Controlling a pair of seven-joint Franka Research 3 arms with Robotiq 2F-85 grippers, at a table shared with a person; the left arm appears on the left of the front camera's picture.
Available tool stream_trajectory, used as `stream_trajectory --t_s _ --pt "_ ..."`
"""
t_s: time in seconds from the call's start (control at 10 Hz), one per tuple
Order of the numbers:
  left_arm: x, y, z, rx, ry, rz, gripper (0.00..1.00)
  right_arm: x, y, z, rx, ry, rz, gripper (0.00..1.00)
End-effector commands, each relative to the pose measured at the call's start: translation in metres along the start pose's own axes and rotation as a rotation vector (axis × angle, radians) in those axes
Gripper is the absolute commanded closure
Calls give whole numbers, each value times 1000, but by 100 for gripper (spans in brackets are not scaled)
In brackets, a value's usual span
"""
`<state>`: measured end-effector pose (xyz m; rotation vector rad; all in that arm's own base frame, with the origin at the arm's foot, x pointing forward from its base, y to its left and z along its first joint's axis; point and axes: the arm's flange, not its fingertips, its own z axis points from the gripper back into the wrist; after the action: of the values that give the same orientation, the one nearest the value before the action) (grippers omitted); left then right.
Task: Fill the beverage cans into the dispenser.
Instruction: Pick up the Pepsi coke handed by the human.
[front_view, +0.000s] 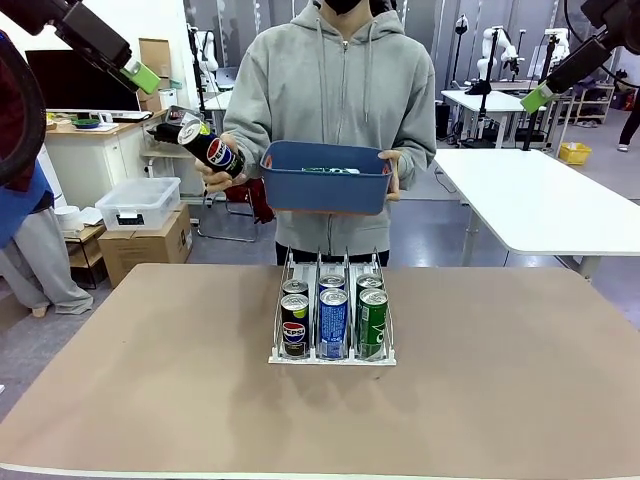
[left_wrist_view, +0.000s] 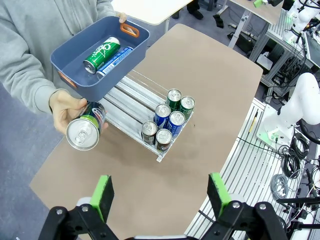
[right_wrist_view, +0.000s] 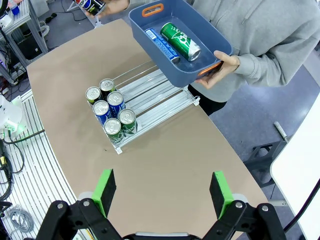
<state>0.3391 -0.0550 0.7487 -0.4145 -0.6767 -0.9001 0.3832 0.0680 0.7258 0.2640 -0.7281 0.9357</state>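
Handover target: black slim aluminium Pepsi can (front_view: 208, 148) sits in the person's hand (front_view: 215, 175), off the bench (front_view: 150, 380), just beside the blue rectangular plastic tub (front_view: 325, 190). It lies below and ahead of the left robot hand (front_view: 140, 75). Long axis is tilted, with the silver top aimed up at that hand. Left robot hand is nearer, raised, angled down, jaws wide, empty. Right robot hand (front_view: 537, 97) is well apart, high, wide, empty. Clear three-lane dispenser (front_view: 330, 359) on the bench carries six upright cans (front_view: 332, 320) at the robot's end.

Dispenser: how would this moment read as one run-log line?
dispenser: six cans, two per lane | person: Pepsi can in hand, tub with two cans | left gripper: open, empty | right gripper: open, empty
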Motion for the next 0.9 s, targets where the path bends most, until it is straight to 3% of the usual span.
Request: stream_trajectory --t_s 0.0,0.2,0.3,0.5,0.8 --pt "-1 1 2 3 -4 -3 0 -1 0 1 9 -7 2 0" --pt "0 0 0 0 0 0 0 -1 0 1 9 -7 2 0" --pt "2 8 -3 7 57 -2 0 -1 0 1 9 -7 2 0" --pt "12 27 -23 75 61 36 0 -1 0 1 9 -7 2 0" --pt "9 26 -47 170 6 16 0 -1 0 1 9 -7 2 0"
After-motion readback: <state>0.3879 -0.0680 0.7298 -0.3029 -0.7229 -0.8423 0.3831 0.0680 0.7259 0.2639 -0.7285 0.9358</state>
